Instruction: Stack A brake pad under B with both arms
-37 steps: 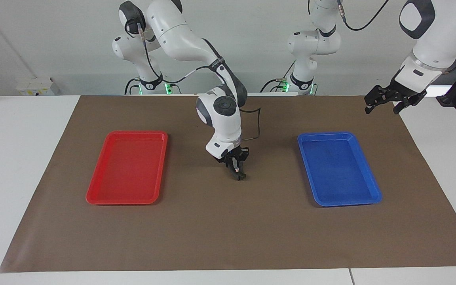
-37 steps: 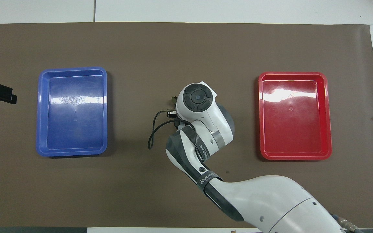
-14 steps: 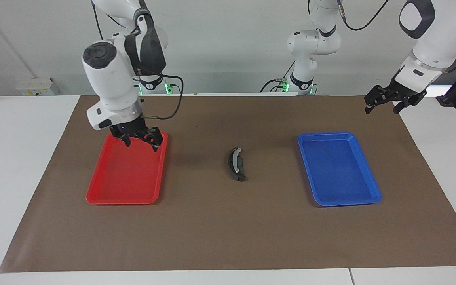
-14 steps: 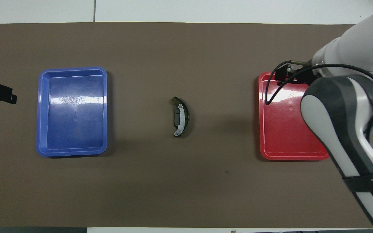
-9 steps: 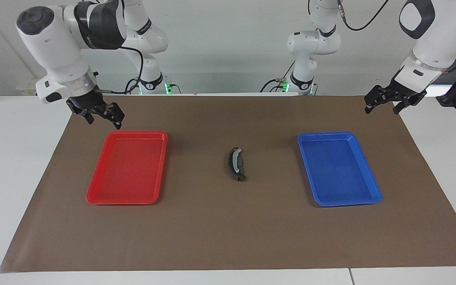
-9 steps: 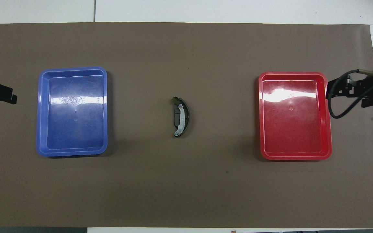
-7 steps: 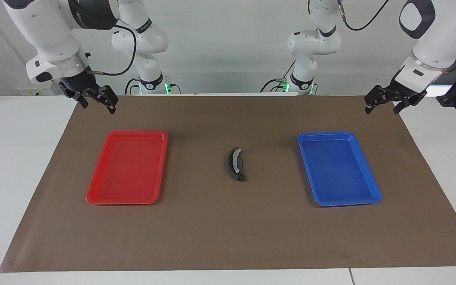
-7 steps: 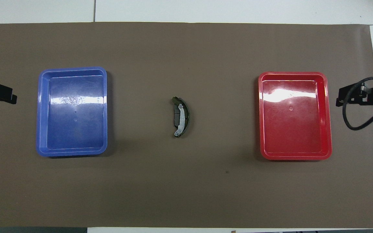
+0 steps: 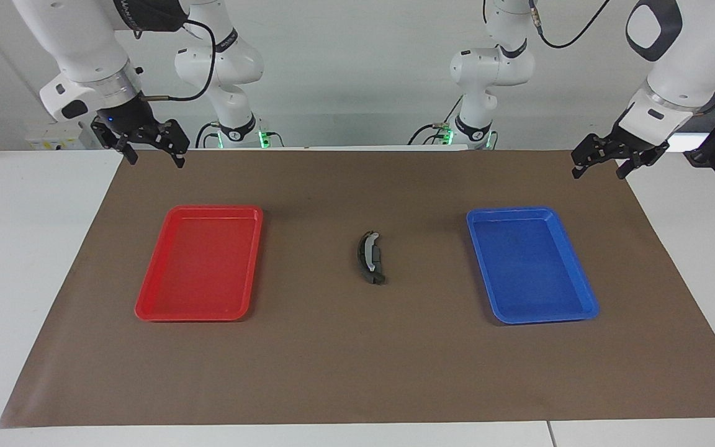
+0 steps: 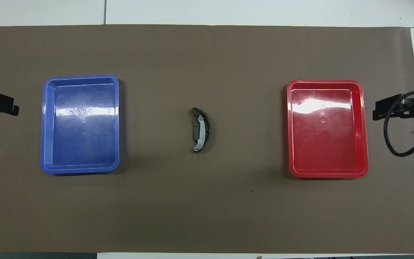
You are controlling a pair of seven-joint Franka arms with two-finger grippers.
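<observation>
Mid-frame in both views, on the bare bench (image 9: 357, 372) between red tray (image 9: 146, 310) and blue tray (image 9: 581, 310): B (image 9: 367, 253) lying on top of A brake pad (image 9: 379, 256), touching, silvery strip up. In the overhead view, only a dark sliver of A brake pad (image 10: 194, 131) peeking out beside the strip of B (image 10: 201, 132), on the side toward the left arm's end.

Long axis of the stack: straight up-down in both frames, i.e. toward and away from the robots, crescent bulge facing the right arm's end.

Right gripper (image 9: 146, 148) up in a top corner of the facing view, over the mat edge past the red tray, fingers spread, holding nothing. Left gripper (image 9: 602, 162) in the other top corner, over the mat edge past the blue tray, also spread and empty, waiting.

Both well apart from the stack, roughly equal in reach, neither clearly nearer. Stack lying inward and lower in frame from each gripper.

Judged: stacking looks done, B over A. Any correction likely a pinch across the short width.
</observation>
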